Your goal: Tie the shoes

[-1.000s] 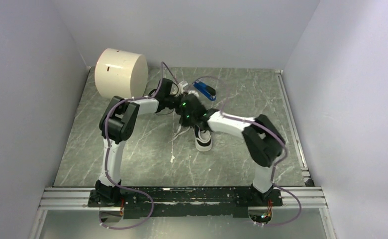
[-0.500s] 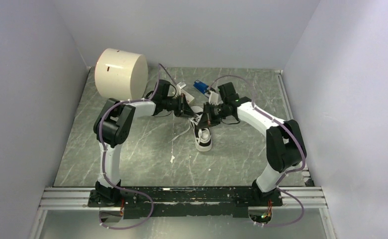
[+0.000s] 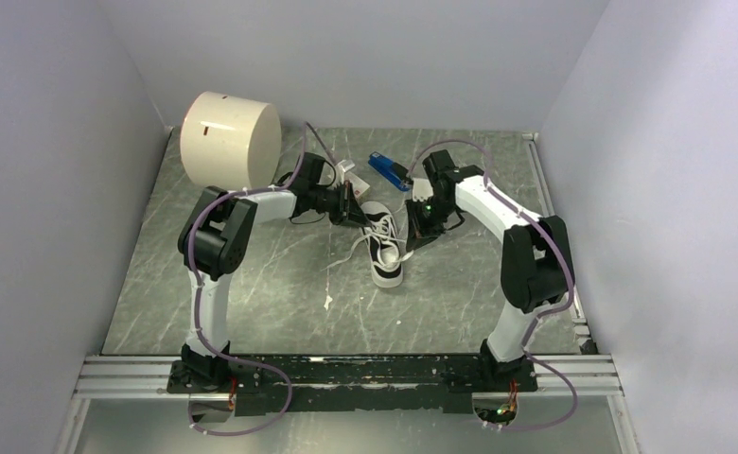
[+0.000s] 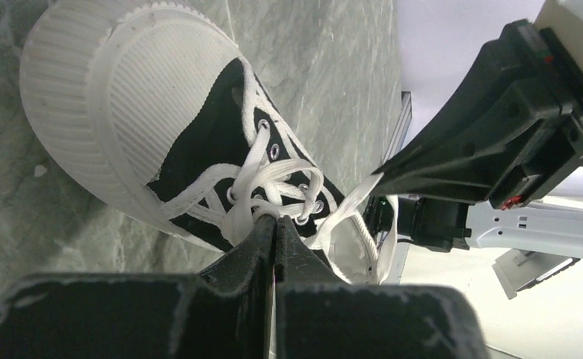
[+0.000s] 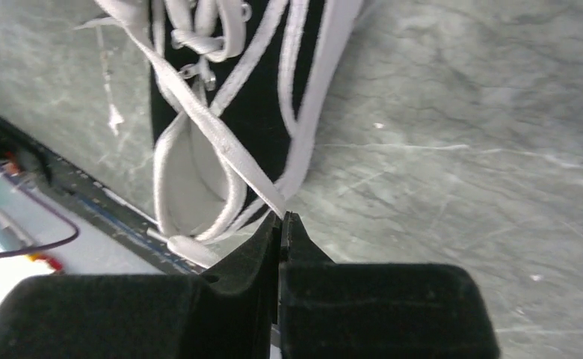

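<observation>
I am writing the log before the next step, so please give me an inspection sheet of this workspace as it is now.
Surface: grey-green marbled table, a few white specks.
Job's things: one black-and-white sneaker on the table; laces drawn out, no finished bow seen.
Clutter: blue stapler, small white box, large cream cylinder.
Grippers: left gripper and right gripper each shut on the laces.
Cables: purple cables, hanging in loose loops.
Surroundings: plain pale walls on three sides.
</observation>
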`<action>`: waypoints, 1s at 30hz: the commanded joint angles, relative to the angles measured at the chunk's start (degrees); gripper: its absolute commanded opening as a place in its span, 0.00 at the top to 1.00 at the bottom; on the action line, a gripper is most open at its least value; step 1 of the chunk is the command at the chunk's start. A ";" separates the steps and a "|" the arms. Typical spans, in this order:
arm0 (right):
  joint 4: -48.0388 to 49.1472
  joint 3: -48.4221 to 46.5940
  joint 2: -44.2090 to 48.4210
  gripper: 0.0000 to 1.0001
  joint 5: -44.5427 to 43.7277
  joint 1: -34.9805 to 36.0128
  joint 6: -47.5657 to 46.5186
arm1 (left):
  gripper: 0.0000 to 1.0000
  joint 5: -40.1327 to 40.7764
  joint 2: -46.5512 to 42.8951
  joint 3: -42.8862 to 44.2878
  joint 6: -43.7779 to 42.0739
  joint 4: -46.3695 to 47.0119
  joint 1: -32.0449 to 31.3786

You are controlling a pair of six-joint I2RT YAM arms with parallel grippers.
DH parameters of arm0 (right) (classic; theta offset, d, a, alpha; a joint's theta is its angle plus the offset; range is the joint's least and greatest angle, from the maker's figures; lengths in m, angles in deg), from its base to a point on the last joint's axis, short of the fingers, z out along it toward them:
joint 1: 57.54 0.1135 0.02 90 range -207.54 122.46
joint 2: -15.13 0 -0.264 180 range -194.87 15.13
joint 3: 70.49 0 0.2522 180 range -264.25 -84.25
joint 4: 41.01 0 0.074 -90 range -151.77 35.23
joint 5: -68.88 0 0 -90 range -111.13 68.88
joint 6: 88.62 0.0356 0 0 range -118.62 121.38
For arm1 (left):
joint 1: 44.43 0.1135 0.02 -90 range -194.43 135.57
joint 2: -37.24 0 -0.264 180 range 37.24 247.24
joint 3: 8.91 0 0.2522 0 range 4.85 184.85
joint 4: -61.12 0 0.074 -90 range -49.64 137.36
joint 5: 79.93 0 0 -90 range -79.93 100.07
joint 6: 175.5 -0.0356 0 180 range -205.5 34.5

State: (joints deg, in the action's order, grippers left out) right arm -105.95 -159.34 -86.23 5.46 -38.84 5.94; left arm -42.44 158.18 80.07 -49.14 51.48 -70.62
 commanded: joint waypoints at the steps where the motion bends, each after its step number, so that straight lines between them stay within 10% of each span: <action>1: -1.90 -2.70 -1.38 0.99 -8.57 -0.11 -4.89 | 0.95 0.99 -2.14 1.05 -2.12 -2.53 -0.26; 6: 0.42 -1.86 -1.71 0.77 -14.73 -0.36 -8.23 | 0.95 0.89 -2.08 1.04 -3.14 -3.72 -0.26; 12: 32.72 14.24 12.24 0.45 17.45 -2.49 -12.60 | 0.95 0.23 -1.87 1.19 -2.62 -2.96 -0.26; 30: 34.43 13.08 2.49 0.56 19.73 2.14 -27.97 | 0.95 -2.33 -2.90 1.80 -3.21 -3.14 -0.17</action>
State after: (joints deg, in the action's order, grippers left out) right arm -74.26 -148.28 -84.18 25.81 -37.35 -18.45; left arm -42.55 158.18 80.44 -51.85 48.13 -70.62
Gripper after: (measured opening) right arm 0.448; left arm 0.054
